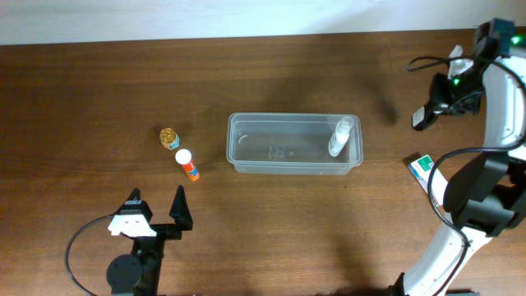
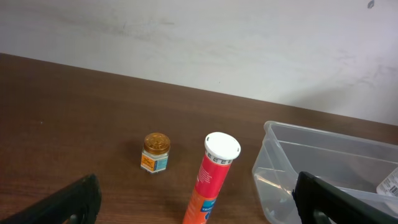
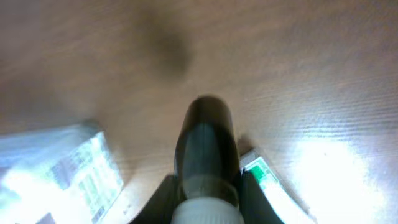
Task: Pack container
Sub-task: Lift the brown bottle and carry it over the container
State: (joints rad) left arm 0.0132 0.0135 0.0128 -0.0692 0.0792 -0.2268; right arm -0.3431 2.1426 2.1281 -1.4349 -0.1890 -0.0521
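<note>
Container (image 1: pixel 246 164) sits mid-worktop (image 1: pixel 82 82), one white bottle (image 1: pixel 340 136) leaning inside its right end. Orange tube (image 1: pixel 188 165) and gold-lidded jar (image 1: pixel 169 137) stand outside, just left of it, presumably staged within the left arm's reach. Left fingers (image 1: pixel 179 207) spread wide and empty on the near side of the tube, pointed toward it; reads as lined up for the next pick. Right fingers (image 1: pixel 421 117) hang off the container's right end, near a green-and-white packet (image 1: pixel 422 166) lying on the worktop; wrist view blurred, but they are nearly closed.
</note>
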